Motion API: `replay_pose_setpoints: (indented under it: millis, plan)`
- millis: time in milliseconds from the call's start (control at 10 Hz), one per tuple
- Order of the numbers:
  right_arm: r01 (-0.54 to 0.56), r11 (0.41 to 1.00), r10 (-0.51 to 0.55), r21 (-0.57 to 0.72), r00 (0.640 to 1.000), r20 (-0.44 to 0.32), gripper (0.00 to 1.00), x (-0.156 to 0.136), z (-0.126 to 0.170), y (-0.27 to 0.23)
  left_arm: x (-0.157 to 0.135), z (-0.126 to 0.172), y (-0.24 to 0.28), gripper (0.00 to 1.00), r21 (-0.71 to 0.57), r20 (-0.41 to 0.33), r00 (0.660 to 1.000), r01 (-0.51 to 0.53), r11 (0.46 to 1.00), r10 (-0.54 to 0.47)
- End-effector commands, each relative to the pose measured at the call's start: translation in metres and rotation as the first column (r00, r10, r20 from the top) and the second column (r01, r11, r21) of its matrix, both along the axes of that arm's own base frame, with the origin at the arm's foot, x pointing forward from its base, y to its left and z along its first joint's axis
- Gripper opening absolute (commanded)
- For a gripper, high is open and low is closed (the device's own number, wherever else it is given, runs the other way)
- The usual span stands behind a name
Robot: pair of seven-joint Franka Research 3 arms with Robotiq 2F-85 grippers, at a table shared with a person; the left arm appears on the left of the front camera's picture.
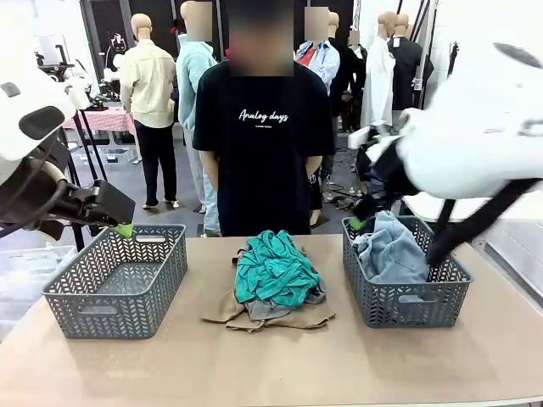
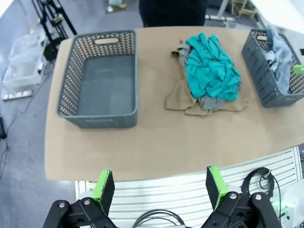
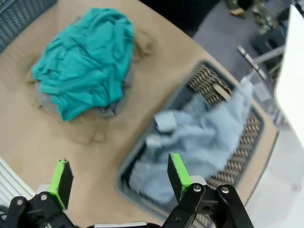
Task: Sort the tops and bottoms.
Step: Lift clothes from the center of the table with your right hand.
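Frontally, the left gripper hovered by the far left corner of the left basket, the right gripper hung at the far rim of the right basket that held the denim bottoms, and the teal top lay heaped on the grey top and khaki top between them. From the left wrist, that gripper's fingers stood wide apart, grasping nothing, above the table. From the right wrist, its fingers were equally spread and empty above the denim.
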State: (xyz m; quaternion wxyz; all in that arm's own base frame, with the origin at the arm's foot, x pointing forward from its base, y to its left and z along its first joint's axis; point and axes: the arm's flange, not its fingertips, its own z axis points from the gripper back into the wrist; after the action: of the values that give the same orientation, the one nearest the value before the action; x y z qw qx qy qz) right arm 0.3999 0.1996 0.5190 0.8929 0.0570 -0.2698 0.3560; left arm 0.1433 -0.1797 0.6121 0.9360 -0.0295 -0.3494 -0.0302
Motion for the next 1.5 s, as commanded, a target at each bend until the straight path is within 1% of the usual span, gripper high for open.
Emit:
replay_pose_setpoints:
  millis: [0, 100, 200, 300, 400, 600, 700, 800, 900, 1000, 1200, 1400]
  plan:
    - [-0.111, 0.994, 0.112, -0.014, 0.994, 0.007, 1.0, 0.035, -0.007, 0.038, -0.002, 0.004, 0.005, 1.0, 0.008, 0.003, 1.0, 0.015, 1.0, -0.015]
    - [-0.148, 0.989, 0.148, -0.028, 0.989, 0.007, 1.0, 0.042, -0.019, 0.06, -0.002, 0.004, 0.005, 1.0, 0.008, 0.003, 1.0, 0.015, 1.0, -0.015]
    - [-0.158, 0.987, 0.158, -0.039, 0.987, -0.003, 1.0, 0.052, -0.032, 0.073, -0.002, 0.004, 0.005, 1.0, 0.008, 0.003, 1.0, 0.015, 1.0, -0.015]
    - [-0.119, 0.992, 0.118, -0.046, 0.992, -0.036, 1.0, 0.062, -0.038, 0.069, -0.002, 0.004, 0.005, 1.0, 0.008, 0.003, 1.0, 0.015, 1.0, -0.015]
    - [-0.126, 0.991, 0.125, -0.04, 0.992, -0.015, 1.0, 0.037, -0.027, 0.073, -0.002, 0.004, 0.005, 1.0, 0.008, 0.003, 1.0, 0.015, 1.0, -0.015]
    - [-0.126, 0.991, 0.125, -0.04, 0.992, -0.015, 1.0, 0.037, -0.027, 0.073, -0.002, 0.004, 0.005, 1.0, 0.008, 0.003, 1.0, 0.015, 1.0, -0.015]
    - [-0.126, 0.991, 0.125, -0.05, 0.992, -0.024, 1.0, 0.049, -0.035, 0.081, -0.002, 0.004, 0.005, 1.0, 0.008, 0.003, 1.0, 0.015, 1.0, -0.015]
    - [-0.096, 0.995, 0.097, -0.035, 0.995, 0.025, 1.0, 0.035, -0.043, 0.067, -0.002, 0.004, 0.005, 1.0, 0.008, 0.003, 1.0, 0.015, 1.0, -0.015]
    - [-0.077, 0.996, 0.078, -0.037, 0.996, 0.03, 1.0, 0.042, -0.061, 0.072, -0.002, 0.004, 0.005, 1.0, 0.008, 0.003, 1.0, 0.015, 1.0, -0.015]
    - [-0.1, 0.994, 0.1, -0.045, 0.995, 0.001, 1.0, 0.057, -0.078, 0.083, -0.002, 0.004, 0.005, 1.0, 0.008, 0.003, 1.0, 0.015, 1.0, -0.015]
    - [-0.157, 0.985, 0.15, -0.071, 0.984, -0.098, 1.0, 0.082, -0.112, 0.114, -0.002, 0.004, 0.005, 1.0, 0.008, 0.003, 1.0, 0.015, 1.0, -0.015]
    - [-0.199, 0.976, 0.187, -0.092, 0.974, -0.126, 1.0, 0.094, -0.127, 0.138, -0.002, 0.004, 0.005, 1.0, 0.008, 0.003, 1.0, 0.015, 1.0, -0.015]
